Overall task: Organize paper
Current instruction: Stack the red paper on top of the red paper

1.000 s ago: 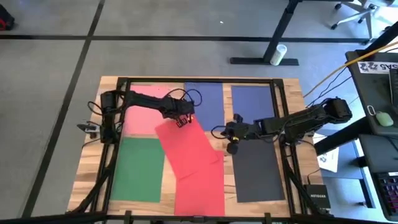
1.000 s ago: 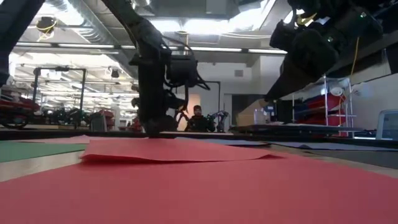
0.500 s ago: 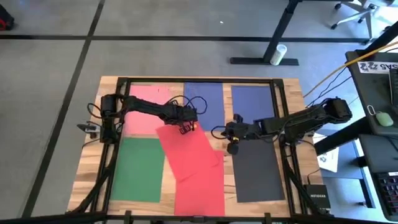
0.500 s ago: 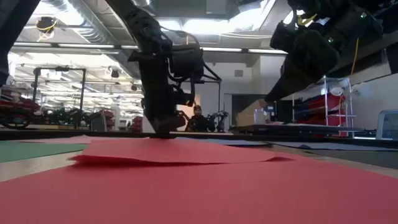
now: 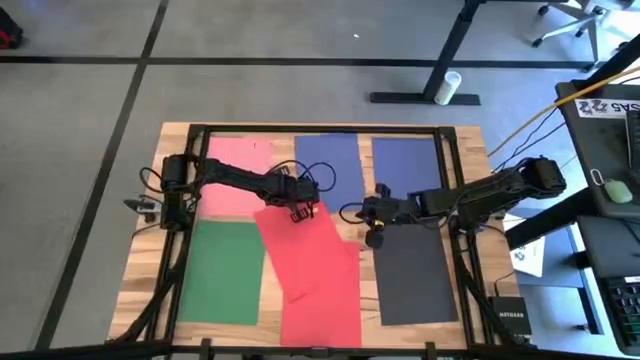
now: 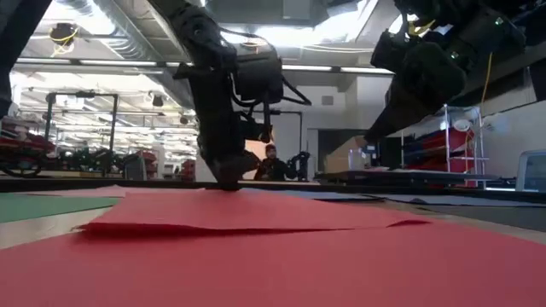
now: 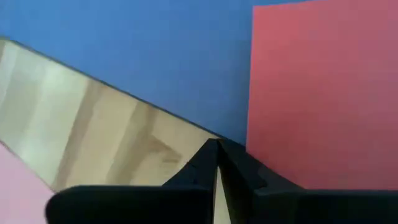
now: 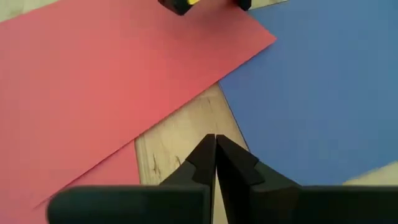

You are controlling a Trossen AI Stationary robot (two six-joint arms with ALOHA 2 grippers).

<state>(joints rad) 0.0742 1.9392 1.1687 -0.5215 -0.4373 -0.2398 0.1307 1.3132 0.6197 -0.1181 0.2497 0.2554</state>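
Red paper is the main thing here: a tilted red sheet [image 5: 305, 250] lies in the middle of the wooden table [image 5: 470, 150], partly on top of a second red sheet [image 5: 322, 312] nearer the front edge. From above you can see all the colours around it. A pink sheet [image 5: 228, 175] and a green sheet [image 5: 222, 270] lie on the left arm's side. Two blue sheets [image 5: 330, 165] [image 5: 408, 165] lie behind it, and a dark grey sheet [image 5: 417, 272] lies on the right arm's side.

The low view shows something else: the tilted sheet's front edge is lifted a little off the red sheet under it.

The left gripper [image 5: 298, 207] presses down on the tilted sheet's far corner, its fingers [image 7: 239, 177] pinched together. The right gripper [image 5: 372, 218] waits just beside the tilted sheet, above the table, fingers [image 8: 233, 163] also pinched together.

Far behind the table, a person [image 6: 271, 162] sits in a big workshop room.
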